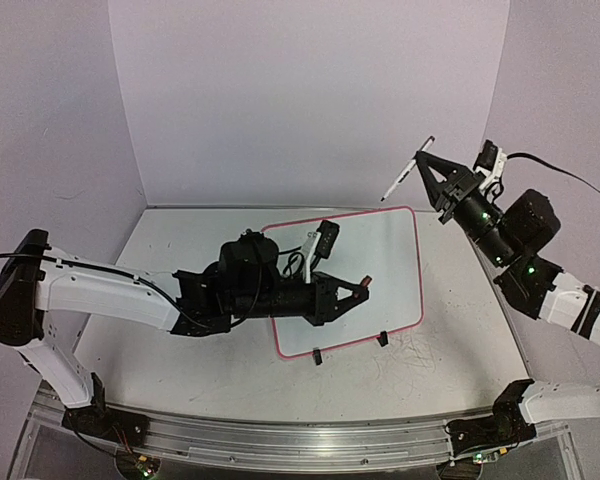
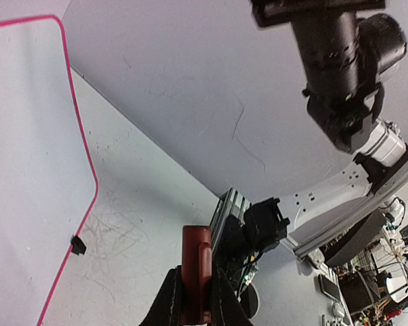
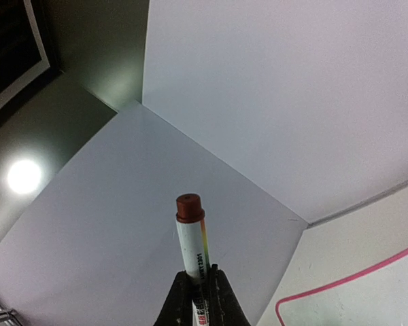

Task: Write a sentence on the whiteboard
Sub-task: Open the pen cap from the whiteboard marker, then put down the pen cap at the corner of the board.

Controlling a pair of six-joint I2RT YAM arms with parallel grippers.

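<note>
Whiteboard – pink-rimmed, rounded corners, lying flat at the middle of the table, turned slightly askew; the visible face is plain white. Two black clip feet sit on its near edge. Left arm reaches across the board's left half; the left gripper hangs over the board's centre with its fingers pinching a short dark-red cap, which stands out beyond the fingertips. Right arm is raised at the right side of the table, well above the surface; the right gripper has its fingers pressed onto a marker – white barrel, printed label, red-brown end pointing away from the fingers. From above, the marker is tilted in the air just beyond the board's far right corner, apart from it.
</note>
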